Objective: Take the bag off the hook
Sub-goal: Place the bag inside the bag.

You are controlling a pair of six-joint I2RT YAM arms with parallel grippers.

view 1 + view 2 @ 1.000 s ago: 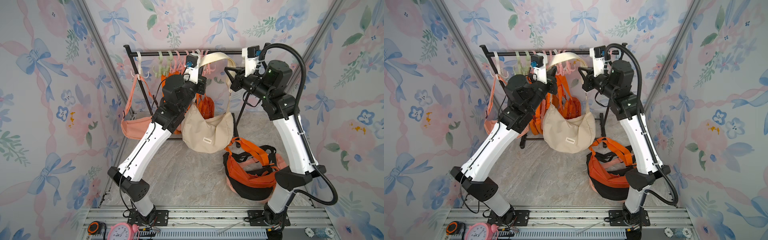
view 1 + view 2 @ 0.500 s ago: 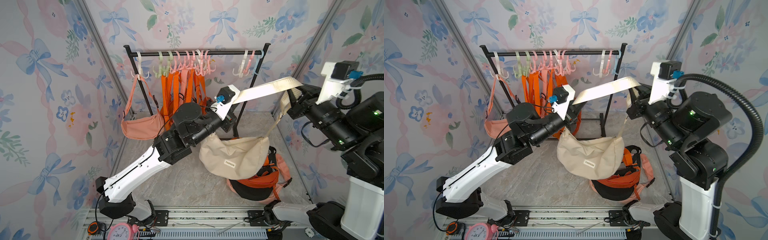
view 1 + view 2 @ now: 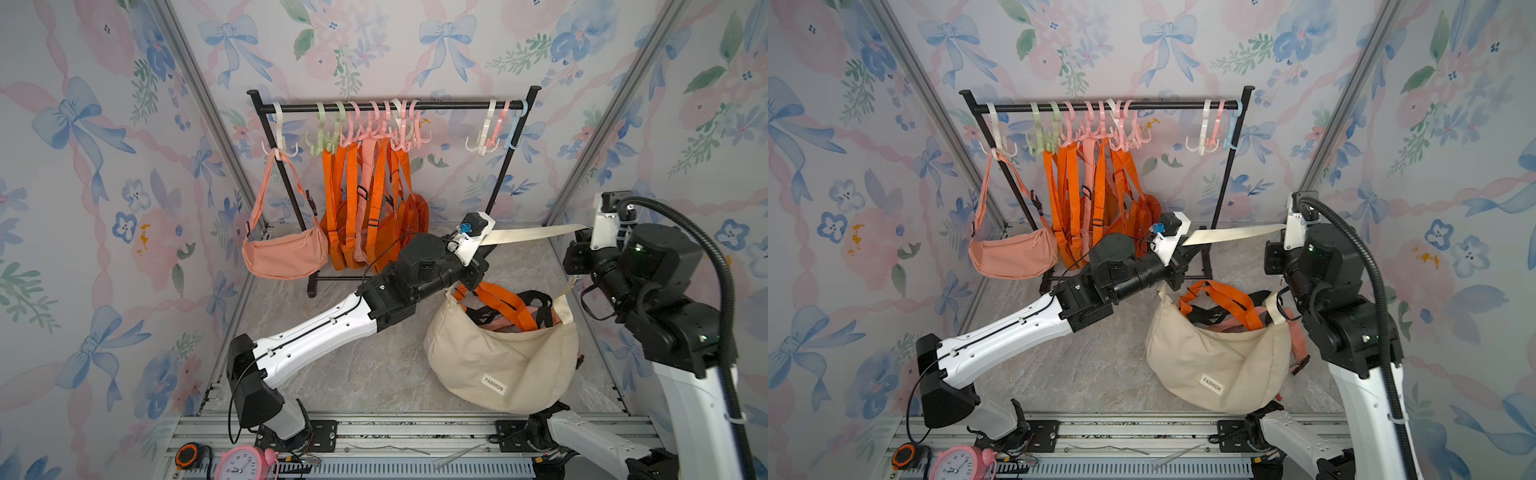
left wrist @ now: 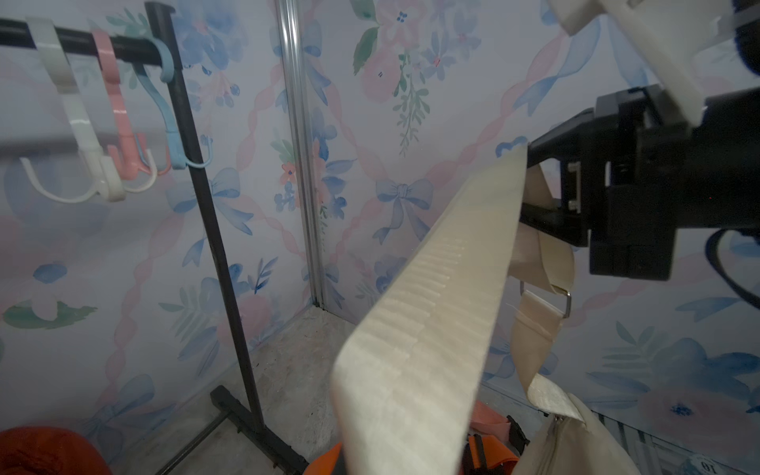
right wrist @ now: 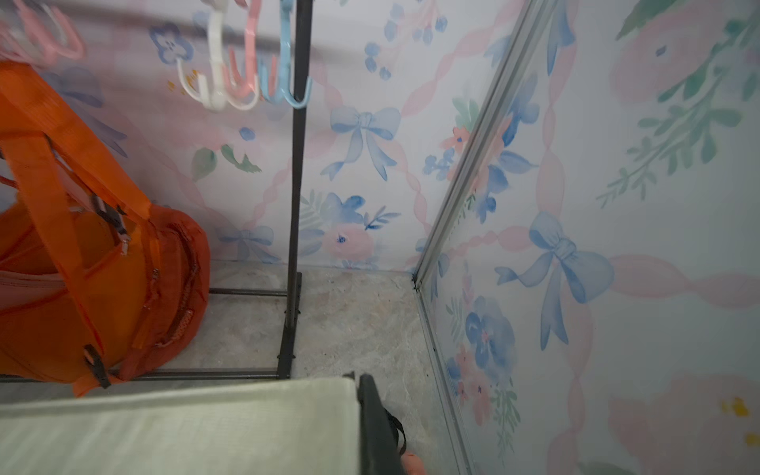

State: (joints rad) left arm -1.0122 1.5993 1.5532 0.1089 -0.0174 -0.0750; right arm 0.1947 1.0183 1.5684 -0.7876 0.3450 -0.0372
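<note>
The left gripper (image 3: 483, 253) and right gripper (image 4: 534, 187) each clench the strap (image 3: 532, 233) of one cream bag (image 3: 498, 365); one peach bag (image 3: 282, 255) hangs far left, three hooks (image 3: 496, 133) far right.

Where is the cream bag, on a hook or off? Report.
Off. The bag hangs by its strap, held between the left gripper and right gripper, clear of the rack.
</note>
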